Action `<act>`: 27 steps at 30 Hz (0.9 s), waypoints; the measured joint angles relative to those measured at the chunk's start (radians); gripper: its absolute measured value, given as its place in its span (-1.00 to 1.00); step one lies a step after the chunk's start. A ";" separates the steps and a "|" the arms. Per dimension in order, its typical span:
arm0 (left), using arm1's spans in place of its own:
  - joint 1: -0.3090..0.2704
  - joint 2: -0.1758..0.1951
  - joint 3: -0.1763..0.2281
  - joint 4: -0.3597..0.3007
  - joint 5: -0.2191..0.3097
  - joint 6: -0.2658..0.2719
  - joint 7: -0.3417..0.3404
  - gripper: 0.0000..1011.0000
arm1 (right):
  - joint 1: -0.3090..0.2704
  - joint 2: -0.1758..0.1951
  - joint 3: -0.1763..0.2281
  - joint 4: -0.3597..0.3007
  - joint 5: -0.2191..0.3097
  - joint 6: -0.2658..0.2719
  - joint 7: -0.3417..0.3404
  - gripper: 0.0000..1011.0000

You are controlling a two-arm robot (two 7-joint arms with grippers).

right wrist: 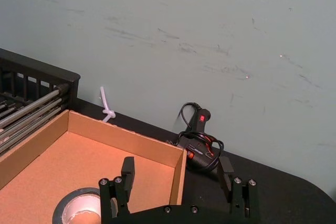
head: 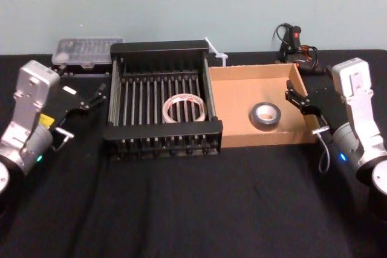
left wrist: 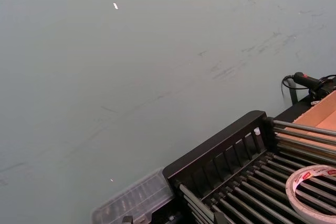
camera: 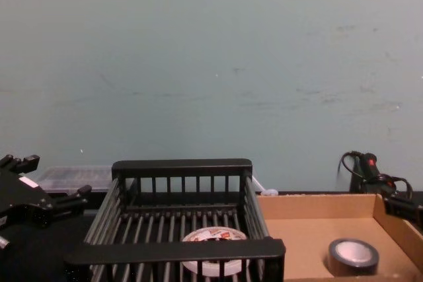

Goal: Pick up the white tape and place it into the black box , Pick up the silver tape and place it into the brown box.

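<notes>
Head view, white tape [head: 184, 108]: we see it lying flat on the bars inside the black box [head: 163, 130], a little right of the middle.
Head view, silver tape [head: 266, 115]: it lies flat on the floor of the brown box [head: 236, 104], about midway across and toward the front, apart from the walls.
Boxes: they stand side by side on the dark bench [head: 181, 209], walls touching or nearly so.
Left pincer [head: 97, 96]: it hangs off the black box's left side with fingers spread, gripping nothing.
Right pincer [head: 291, 93]: it hangs at the brown box's right wall, fingers apart and empty, with the silver tape to the left of its fingers in the right wrist view.
Progress: we judge both placements done, as each roll sits in its named box.
Handling, white tape: we take it for a light, stiff, thin-walled ring with a smooth outer face, which a hard squeeze could bend out of round.
Handling, silver tape: we take it for a smaller, thicker, firmer roll that should resist slipping.
Where to hold: we would grip one side of either roll, one finger through the hole and one on the outer face.
Writing: the white tape's label carries red and dark print that we cannot read, and we find no writing on the silver tape or the boxes.
</notes>
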 joint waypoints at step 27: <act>0.000 0.000 0.000 0.000 0.000 0.000 0.000 0.98 | 0.000 0.000 0.000 0.000 0.000 0.000 0.000 0.98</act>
